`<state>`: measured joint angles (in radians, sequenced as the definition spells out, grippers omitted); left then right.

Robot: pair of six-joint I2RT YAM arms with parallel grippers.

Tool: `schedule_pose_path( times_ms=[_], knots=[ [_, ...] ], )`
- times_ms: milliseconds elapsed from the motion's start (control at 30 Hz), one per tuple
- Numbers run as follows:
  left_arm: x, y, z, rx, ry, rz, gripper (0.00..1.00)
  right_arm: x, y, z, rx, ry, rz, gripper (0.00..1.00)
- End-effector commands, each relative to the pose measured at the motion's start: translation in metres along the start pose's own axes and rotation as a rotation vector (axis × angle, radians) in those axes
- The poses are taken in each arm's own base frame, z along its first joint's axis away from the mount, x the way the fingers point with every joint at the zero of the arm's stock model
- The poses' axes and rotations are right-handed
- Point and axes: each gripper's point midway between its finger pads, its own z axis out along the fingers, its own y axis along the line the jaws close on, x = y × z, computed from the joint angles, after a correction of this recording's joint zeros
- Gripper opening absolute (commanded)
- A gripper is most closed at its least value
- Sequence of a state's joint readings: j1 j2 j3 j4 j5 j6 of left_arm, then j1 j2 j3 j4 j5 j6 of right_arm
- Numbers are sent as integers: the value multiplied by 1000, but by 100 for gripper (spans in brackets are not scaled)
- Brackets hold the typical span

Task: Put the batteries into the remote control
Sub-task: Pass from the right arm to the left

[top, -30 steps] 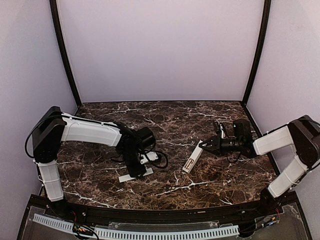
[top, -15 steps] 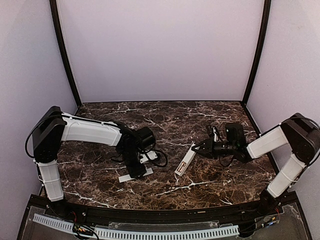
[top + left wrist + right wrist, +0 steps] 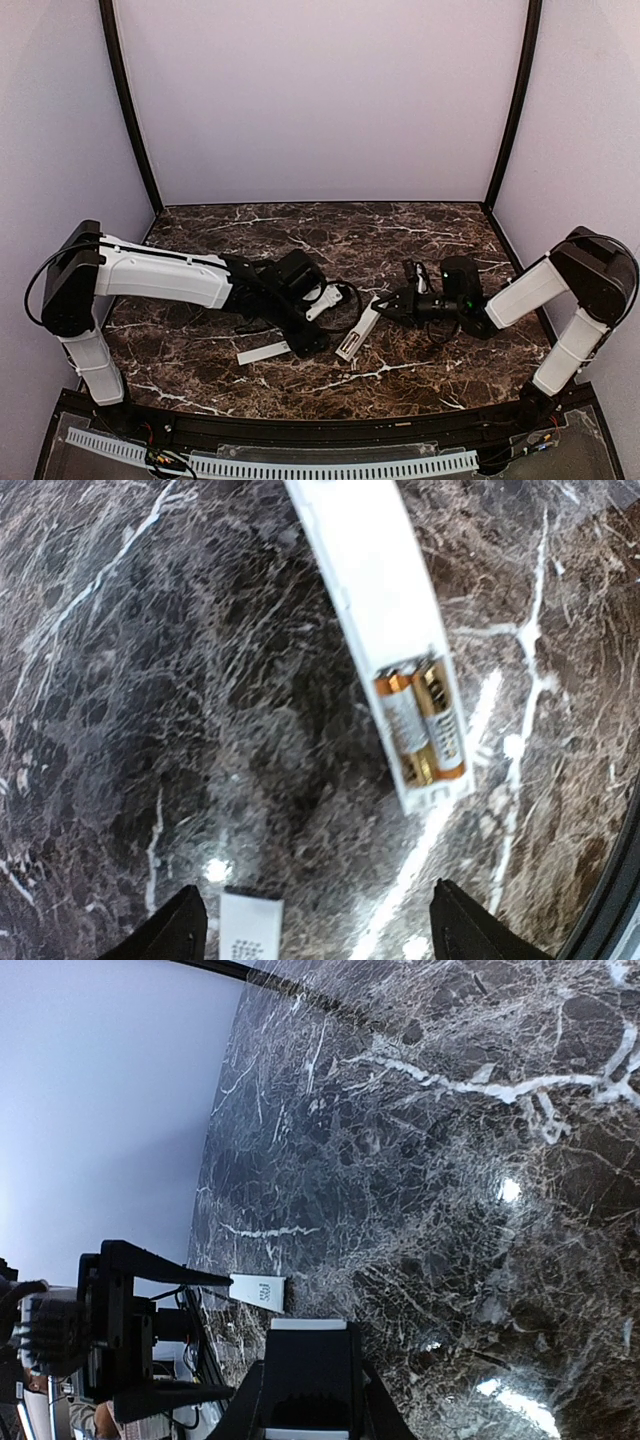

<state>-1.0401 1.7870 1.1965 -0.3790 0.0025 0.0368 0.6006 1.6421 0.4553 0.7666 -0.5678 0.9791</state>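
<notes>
Counter (image 3: 300,232): dark marble with white veins; it carries the remote and a loose cover.

Remote control (image 3: 372,590): a slim white bar near the middle of the counter, lying at a slant between the two arms; its back faces up and the battery bay at one end is uncovered; whether the free end rests on the counter or hangs just above it, I cannot tell.

Batteries (image 3: 425,725): two of them, side by side inside the open bay at the end of the remote; gold-orange caps and a grey middle; both lie along the length of the remote, touching each other.

Right gripper (image 3: 308,1392): narrow, clamped on the end of the remote away from the batteries — the white body sits squarely between its two dark fingers (image 3: 250,1408).

Left gripper (image 3: 318,932): jaws spread wide with nothing between them; in its wrist view the two fingertips (image 3: 178,930) frame the bottom of the picture, with the battery end of the remote ahead of them and not touched.

Cover strip (image 3: 265,352): a thin flat white piece with small grey print, lying on the counter apart from the remote — near the left gripper, on the side toward the arm bases.
</notes>
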Motion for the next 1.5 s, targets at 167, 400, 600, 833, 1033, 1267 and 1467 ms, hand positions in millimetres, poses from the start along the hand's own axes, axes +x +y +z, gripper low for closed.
schedule_pose_path(
  times_ms=[167, 400, 600, 833, 1033, 1267, 1467],
  knots=[
    [-41, -36, 23, 67, -104, -49, 77, 11, 4, 12, -4, -15, 6, 7],
    [-40, -37, 40, 49, -66, -44, 76, 15, 6, 15, -7, -9, 8, 12],
    [-34, -32, 49, 18, -21, -37, 53, 18, 7, 14, -14, 3, 7, 18],
    [-19, -33, 43, 29, 34, -23, 20, 21, 7, 10, 4, 11, -9, 33],
    [5, -41, 30, 80, 97, 20, 17, 19, 0, 0, 32, 2, -8, 64],
    [41, -46, 18, 120, 224, 114, 18, 5, -9, -22, 99, -25, -50, 79],
    [65, -43, 13, 127, 343, 204, 24, -8, -13, -38, 159, -57, -119, 84]
  ],
)
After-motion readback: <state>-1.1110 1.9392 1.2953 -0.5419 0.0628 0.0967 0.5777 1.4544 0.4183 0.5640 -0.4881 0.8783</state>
